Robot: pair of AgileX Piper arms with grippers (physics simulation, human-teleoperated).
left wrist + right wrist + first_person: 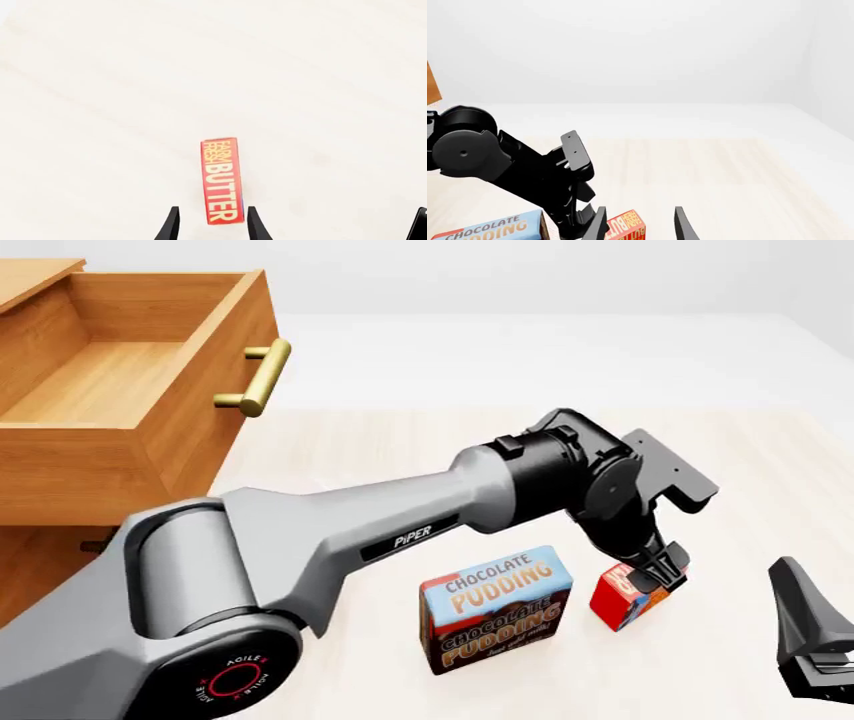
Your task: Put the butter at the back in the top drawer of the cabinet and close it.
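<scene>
Butter: the little red butter box (625, 597) stands on edge on the pale wooden table (400, 450), just to the right of the pudding box in the front view. From the left wrist camera it's a narrow red strip with yellow "FARM FRESH BUTTER" lettering (220, 181), running straight out between the claw tips.

Left gripper: the left gripper (659, 580) is right down over the butter, reaching in from above. Its two black fingers (171, 225) sit apart, one on each side of the near end of the box, with pale table showing in the gaps on both sides, so nothing's clamped.

Left arm: the big grey Piper arm (334, 540) stretches across from the lower left, and its black wrist bends down over the butter.

Pudding: the blue-and-brown chocolate pudding box (497, 608) stands upright near the front of the table, close to the butter but not obviously touching it.

Top drawer: the top drawer (120, 370) is pulled wide open, with its bare wooden floor showing and its brass bar handle (258, 378) on the front panel.

Cabinet: the wooden cabinet (40, 550) sits at the far left, well apart from the butter.

Right gripper: the right gripper (639, 225) is off at the right edge of the front view. Its fingers are spread apart with nothing between them, and it's looking across at the left wrist and the butter (627, 227).
</scene>
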